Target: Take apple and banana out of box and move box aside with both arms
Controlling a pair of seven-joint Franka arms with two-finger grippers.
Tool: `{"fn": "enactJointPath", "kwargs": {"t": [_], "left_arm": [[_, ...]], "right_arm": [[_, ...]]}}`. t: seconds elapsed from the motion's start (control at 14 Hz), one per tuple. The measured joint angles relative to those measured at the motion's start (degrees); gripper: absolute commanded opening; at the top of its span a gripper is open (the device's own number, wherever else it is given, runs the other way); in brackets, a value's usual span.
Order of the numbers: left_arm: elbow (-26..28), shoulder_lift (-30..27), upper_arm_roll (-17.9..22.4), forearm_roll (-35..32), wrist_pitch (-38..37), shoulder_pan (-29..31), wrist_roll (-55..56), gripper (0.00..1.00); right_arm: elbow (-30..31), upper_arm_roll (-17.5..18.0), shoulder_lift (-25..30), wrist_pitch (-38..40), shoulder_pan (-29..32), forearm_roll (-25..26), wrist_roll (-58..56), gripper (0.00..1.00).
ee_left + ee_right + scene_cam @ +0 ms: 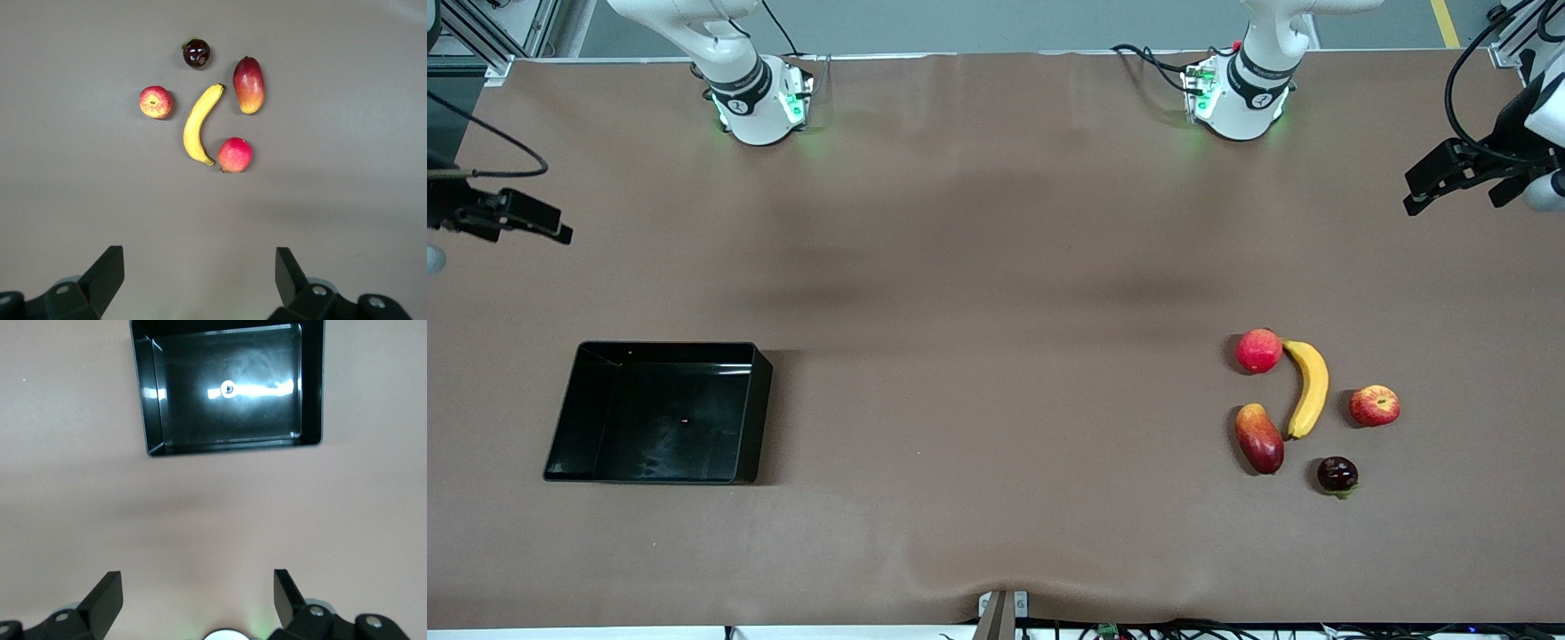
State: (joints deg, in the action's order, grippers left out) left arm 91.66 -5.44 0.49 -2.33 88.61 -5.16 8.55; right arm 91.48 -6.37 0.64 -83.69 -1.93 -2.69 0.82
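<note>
Both claws gape — left claw [197,277] over bare table near banana [1309,388], right claw [197,597] near box [660,412].

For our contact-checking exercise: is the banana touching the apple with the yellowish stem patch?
Apart. The left wrist view shows bare table between the banana and the apple; the front view shows the same gap.
</note>
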Motion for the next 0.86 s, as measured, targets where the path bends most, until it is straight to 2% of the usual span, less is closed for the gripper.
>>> {"fn": "enactJointPath", "kwargs": {"t": [0.21,0.86], "left_arm": [[0.0,0.0,0.0,0.0,0.0,0.1,-0.1,1.00],[0.0,0.3,0.0,0.0,0.0,0.6,-0.2,1.00]], "right_arm": [[1.4,0.0,1.8,0.3,0.0,1.3,0.8,1.00],[1.4,0.8,2.2,0.2,-0.1,1.7,0.8,1.00]]}}
